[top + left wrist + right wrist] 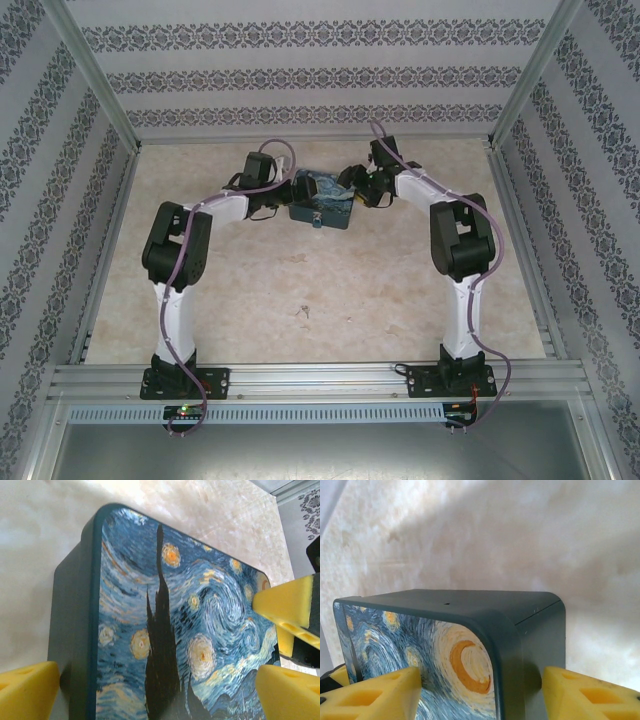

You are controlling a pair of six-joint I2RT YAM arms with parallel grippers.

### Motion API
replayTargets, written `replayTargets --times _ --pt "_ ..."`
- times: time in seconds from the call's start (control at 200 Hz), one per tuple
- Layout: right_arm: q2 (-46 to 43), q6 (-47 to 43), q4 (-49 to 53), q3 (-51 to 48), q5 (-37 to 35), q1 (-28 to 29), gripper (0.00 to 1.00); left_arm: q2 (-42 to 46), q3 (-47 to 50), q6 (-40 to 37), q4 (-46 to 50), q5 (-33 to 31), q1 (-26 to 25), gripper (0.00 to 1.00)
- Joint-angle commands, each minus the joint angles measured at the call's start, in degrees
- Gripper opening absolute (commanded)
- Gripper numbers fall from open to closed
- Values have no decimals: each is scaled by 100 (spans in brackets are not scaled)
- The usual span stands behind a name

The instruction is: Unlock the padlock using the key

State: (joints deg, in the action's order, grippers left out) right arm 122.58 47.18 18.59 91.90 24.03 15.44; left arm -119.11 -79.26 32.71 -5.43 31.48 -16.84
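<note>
I see the padlock (318,222) as a tiny blue speck on the near side wall of the tin (325,203). It sits between the left gripper (293,190) and the right gripper (352,192), a little closer to the arm bases and apart from both. Left gripper is released, its yellow fingers (25,692) spread wide across the tin, one beside the dark side wall and one at the lid's far edge. Right gripper straddles a tin corner, fingers (375,697) over the painted lid and just beside the side wall; can't tell if it's clamping.
</note>
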Motion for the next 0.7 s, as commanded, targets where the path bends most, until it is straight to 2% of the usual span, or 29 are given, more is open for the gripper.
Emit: replayTargets --times 0.0,0.36,0.695 --pt "-366 -69 25 -387 168 269 66 596 565 257 -623 58 -339 100" --pt "-1066 57 -276 -1532 28 658 70 1982 2503 719 -1026 -818 -697 100" --pt "-1263 152 -387 -1939 -143 829 76 2267 2808 719 -846 -1120 -736 100"
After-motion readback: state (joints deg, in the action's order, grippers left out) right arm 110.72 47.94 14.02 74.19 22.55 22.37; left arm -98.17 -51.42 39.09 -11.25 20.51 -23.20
